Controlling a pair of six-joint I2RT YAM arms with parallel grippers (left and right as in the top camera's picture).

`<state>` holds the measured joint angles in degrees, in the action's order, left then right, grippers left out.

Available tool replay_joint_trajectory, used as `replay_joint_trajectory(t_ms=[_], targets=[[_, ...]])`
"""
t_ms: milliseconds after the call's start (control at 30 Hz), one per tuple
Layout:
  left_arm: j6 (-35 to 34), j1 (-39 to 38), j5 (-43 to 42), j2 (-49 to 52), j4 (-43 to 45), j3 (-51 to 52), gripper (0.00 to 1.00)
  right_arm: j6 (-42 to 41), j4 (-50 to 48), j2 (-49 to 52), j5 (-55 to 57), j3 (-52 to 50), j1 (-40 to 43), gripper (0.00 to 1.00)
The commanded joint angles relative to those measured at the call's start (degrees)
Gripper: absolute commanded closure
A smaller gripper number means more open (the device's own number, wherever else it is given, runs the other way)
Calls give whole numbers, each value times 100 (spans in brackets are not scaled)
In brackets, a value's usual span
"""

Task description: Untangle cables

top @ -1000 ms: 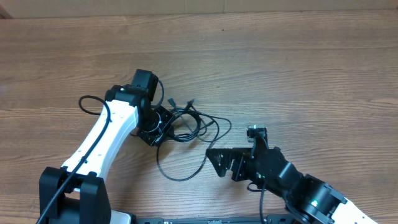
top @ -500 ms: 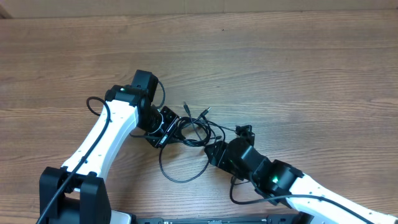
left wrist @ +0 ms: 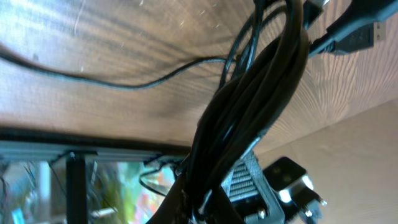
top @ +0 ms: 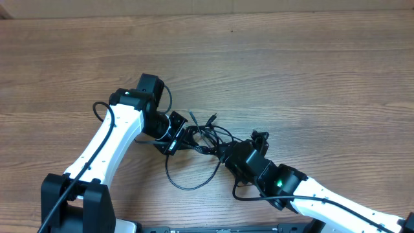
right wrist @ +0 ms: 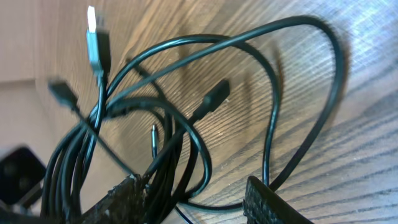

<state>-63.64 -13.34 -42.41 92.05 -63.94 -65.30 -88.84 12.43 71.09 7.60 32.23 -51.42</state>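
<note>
The cables (top: 204,134) lie as a black tangle at mid-table, with a loose loop (top: 187,182) sagging toward the front and two plug ends (top: 192,117) pointing away. My left gripper (top: 173,134) is shut on the tangle's left side. In the left wrist view the bundle (left wrist: 261,93) runs up from the left gripper (left wrist: 205,208) to a USB plug (left wrist: 357,38). My right gripper (top: 222,150) sits at the tangle's right edge. In the right wrist view the right gripper (right wrist: 196,202) stands open, with several strands (right wrist: 186,124) between its fingers (right wrist: 115,202).
The wooden table (top: 310,77) reaches to a far edge at the top. The left arm's own thick cord (top: 97,107) loops out to its left. The right arm's cord (top: 249,194) curls beside its wrist. The arm base (top: 71,200) stands at the front left.
My right gripper has come down at the tangle's right edge and its jaws have narrowed. The left gripper has shifted slightly right with the bundle, and the plug ends have moved.
</note>
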Motion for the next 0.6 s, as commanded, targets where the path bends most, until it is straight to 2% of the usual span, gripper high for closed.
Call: replay_joint_trajectory(t_ms=[0, 167, 200, 300, 400, 567], targets=[[-619, 20, -376, -98, -101, -72, 92, -575, -26, 127, 120, -28, 17, 50], [-730, 20, -37, -98, 11, -72, 89, -566, 11, 181, 140, -28, 17, 49], [-728, 20, 269, -98, 9, -72, 85, -566, 11, 181, 140, -28, 17, 47], [-708, 20, 730, -98, 9, -72, 66, -566, 52, 181, 155, -28, 17, 43], [-708, 20, 1097, -98, 7, -72, 43, -566, 118, 181, 212, -28, 17, 41], [-704, 20, 1449, -98, -9, -70, 14, -564, 140, 181, 210, -33, 17, 36]])
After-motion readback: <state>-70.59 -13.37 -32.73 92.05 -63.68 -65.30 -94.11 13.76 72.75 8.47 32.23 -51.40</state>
